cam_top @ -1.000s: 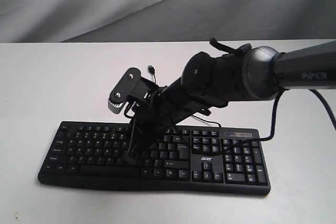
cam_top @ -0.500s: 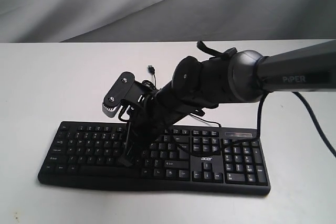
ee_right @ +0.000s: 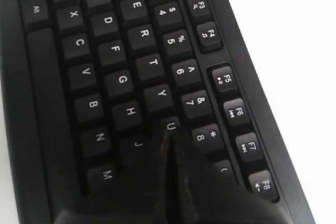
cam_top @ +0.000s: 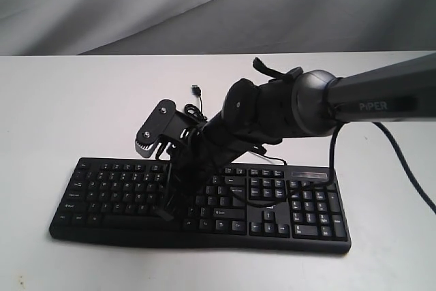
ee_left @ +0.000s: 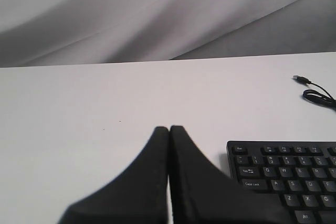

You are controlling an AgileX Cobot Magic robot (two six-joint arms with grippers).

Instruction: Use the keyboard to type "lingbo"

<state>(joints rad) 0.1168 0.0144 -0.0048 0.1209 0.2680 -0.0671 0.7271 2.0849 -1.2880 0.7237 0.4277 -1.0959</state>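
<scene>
Reaching in from the right edge of the exterior view and pointing the right gripper (cam_top: 167,213) down at the keyboard (cam_top: 102,192), fingers pressed together on nothing, tip at the U key (ee_right: 170,126). Lying across the lower middle of that view on a plain white table (cam_top: 61,100), thin cable (cam_top: 196,90) curling just behind. Holding the left gripper (ee_left: 169,132) closed and empty above the table, near the keyboard's Esc corner. Hanging across the top, a creased grey backdrop (cam_top: 136,5).

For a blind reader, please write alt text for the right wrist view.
The shut right gripper points its tip at the U key of a black keyboard. White table lies beside it.
</scene>
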